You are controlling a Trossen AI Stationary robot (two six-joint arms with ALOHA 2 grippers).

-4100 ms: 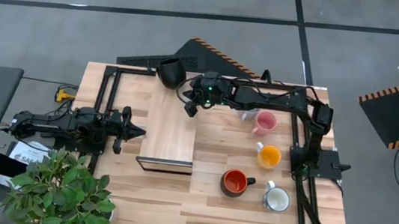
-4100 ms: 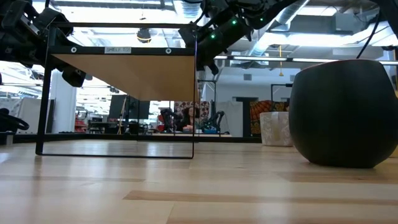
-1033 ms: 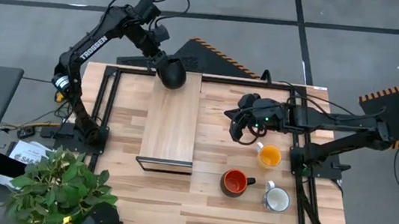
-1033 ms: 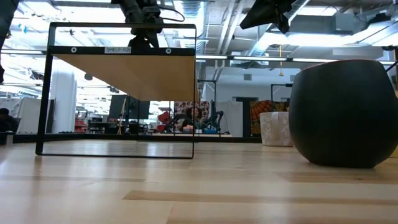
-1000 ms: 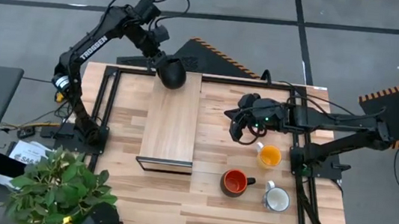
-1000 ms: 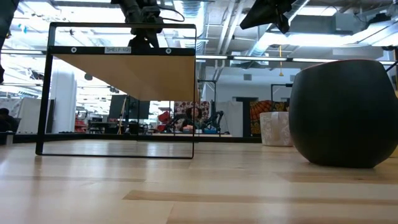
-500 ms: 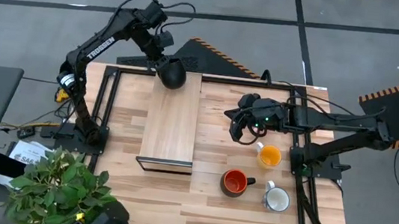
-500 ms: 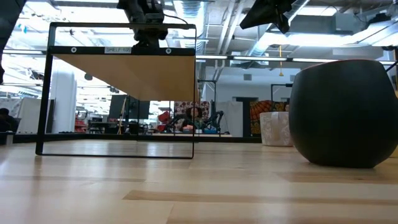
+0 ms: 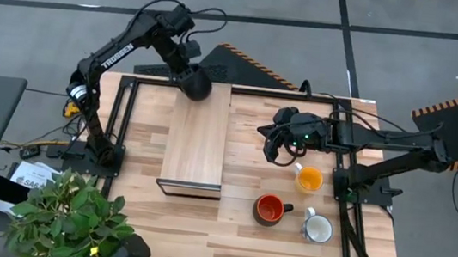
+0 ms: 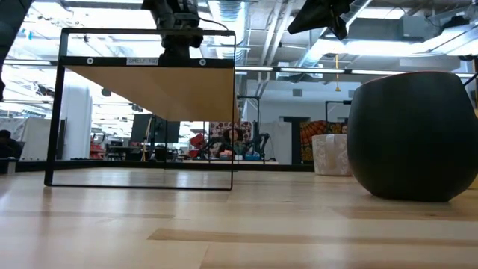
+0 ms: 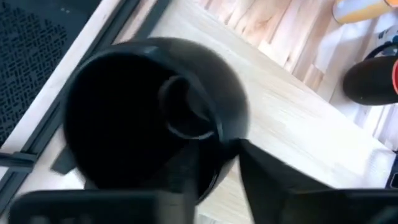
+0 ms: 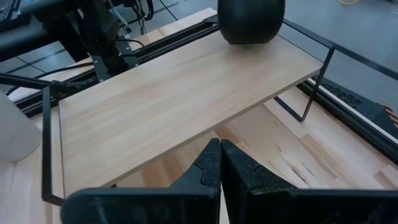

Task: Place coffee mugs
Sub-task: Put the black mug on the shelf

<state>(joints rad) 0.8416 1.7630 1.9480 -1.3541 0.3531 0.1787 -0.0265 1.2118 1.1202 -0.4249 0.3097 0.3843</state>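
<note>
Fingers of the left gripper (image 9: pixel 186 60) look set either side of the rim wall of the round black ceramic mug (image 9: pixel 197 84); whether they pinch it or stand slack, cannot tell from the left wrist view. Mug sits on the pale wooden shelf board in its black wire frame (image 9: pixel 196 138), at the shelf's far end, close to that edge

Right gripper (image 9: pixel 272 148) hangs off the shelf's right side, fingers (image 12: pixel 205 165) pressed together, nothing between them

Other mugs, all on the butcher-block table (image 9: pixel 226 232) right of the shelf:
- orange-yellow mug (image 9: pixel 309 179), just on the near side of the right gripper
- red-orange mug (image 9: pixel 269 208), near the shelf's front corner
- white mug (image 9: pixel 318 229), further right again
- pink and grey mugs not made out

Risks, as I judge them:
- black mug stands near the shelf's far edge; a sideways tug on the rim as the left gripper leaves could tip it or push it off
- right arm reaching for the orange-yellow mug could clip the red-orange one, the two being near neighbours
</note>
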